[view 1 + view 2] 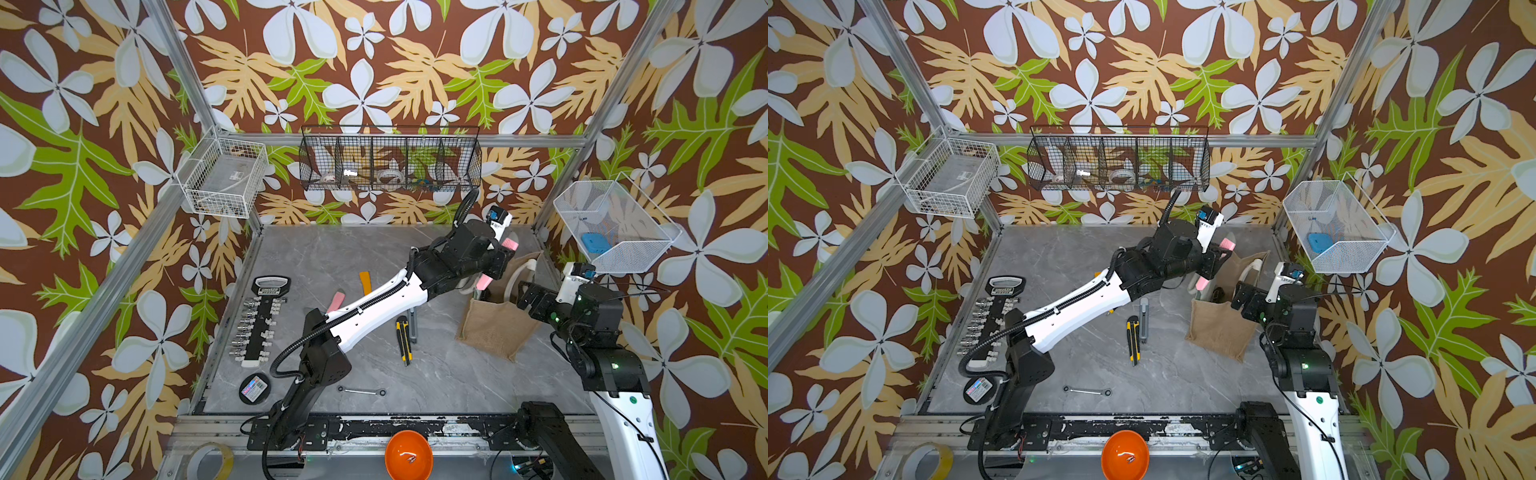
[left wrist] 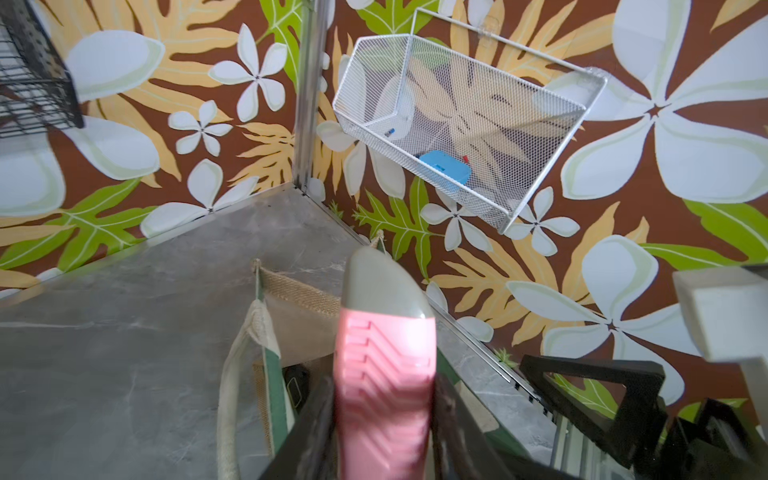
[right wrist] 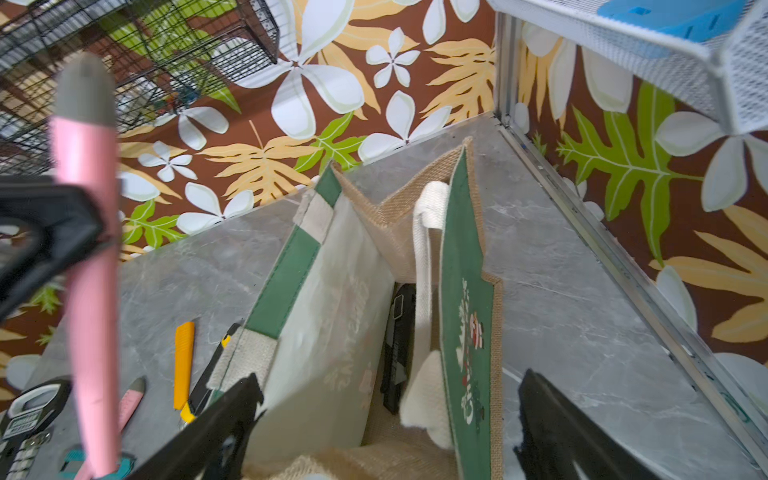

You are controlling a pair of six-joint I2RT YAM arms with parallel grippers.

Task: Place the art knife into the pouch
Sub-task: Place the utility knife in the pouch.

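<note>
Looks like the drop-in step. The art knife (image 1: 510,244) is pinched mid-body by the left gripper (image 1: 496,266), with the jaws drawn in narrow around it. It's held up in the air, tilted, with the grey end toward 1 o'clock and the lower pink end hung near the 9 o'clock rim of the pouch (image 1: 494,328). Whether that lower end is properly over the opening can't be told from a top view.

The pouch is stood at roughly 3 o'clock on the table (image 1: 332,257), close to the side wall. The right gripper (image 3: 386,436) is spread wide with a jaw on either side of the pouch's near end. Nothing is clamped, and contact with the fabric can't be confirmed.

To do it well:
- The knife should probably be nudged toward 3 o'clock until its lower end is clearly above the gap.
- It should be fed in low end first and only let go once it's below the rim.
- The white handle (image 3: 424,266) flopped into the mouth should be avoided, since the slot is narrow and the jute is soft.
- A black knife (image 3: 399,340) is already inside, so room is limited.

Looks-wise, the knife is slim, with a pink body (image 2: 384,374) that has chevron ridges and a rounded grey cap. The pouch is tan jute with a green printed panel (image 3: 469,291) and a pale lining.
</note>
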